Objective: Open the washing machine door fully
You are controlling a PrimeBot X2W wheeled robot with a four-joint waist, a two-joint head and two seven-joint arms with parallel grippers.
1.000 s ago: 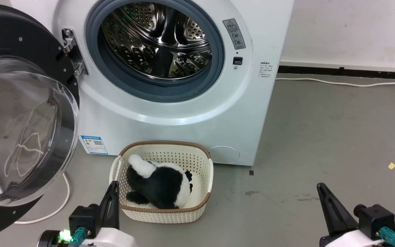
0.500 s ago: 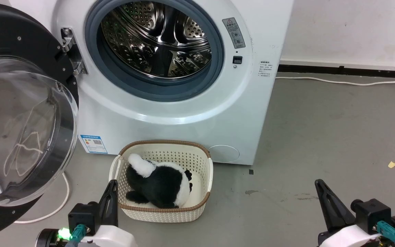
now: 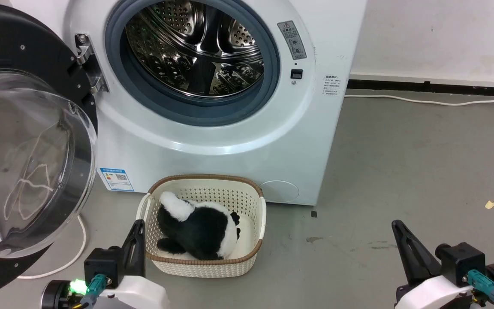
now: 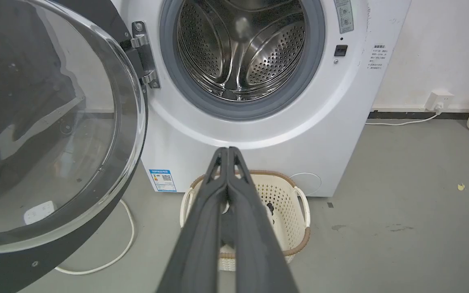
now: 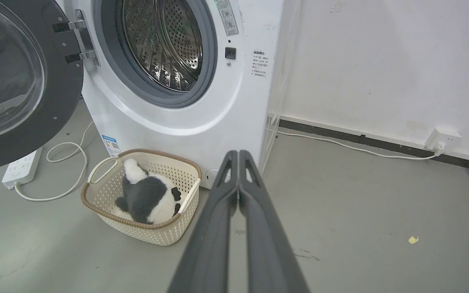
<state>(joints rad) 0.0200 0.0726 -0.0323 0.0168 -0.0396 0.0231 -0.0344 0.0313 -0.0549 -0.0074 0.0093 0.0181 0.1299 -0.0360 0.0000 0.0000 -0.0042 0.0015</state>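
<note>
Glossy black round washing machine door (image 3: 24, 150) open at left, cream basket (image 3: 206, 177) holding black-and-white plush toy (image 3: 200, 231) below, left end effector (image 4: 228, 152), right end effector (image 5: 238, 154) both closed, empty

- This is a laundry corner in a plain utility room. A white front-loading washing machine (image 3: 230, 141) stands against the far wall, with the washing machine door (image 3: 15, 43) hanging open on its left.
- The grey floor (image 3: 401, 163) is bare, and the white wall (image 3: 435, 34) is scuffed, with a black skirting strip (image 3: 423, 89) along its foot.
- There's a wall socket (image 5: 442, 138) at the far right, and a power strip (image 5: 20, 169) lies on the floor at the left.
- A cream laundry basket (image 3: 206, 268) sits just in front of the machine.
</note>
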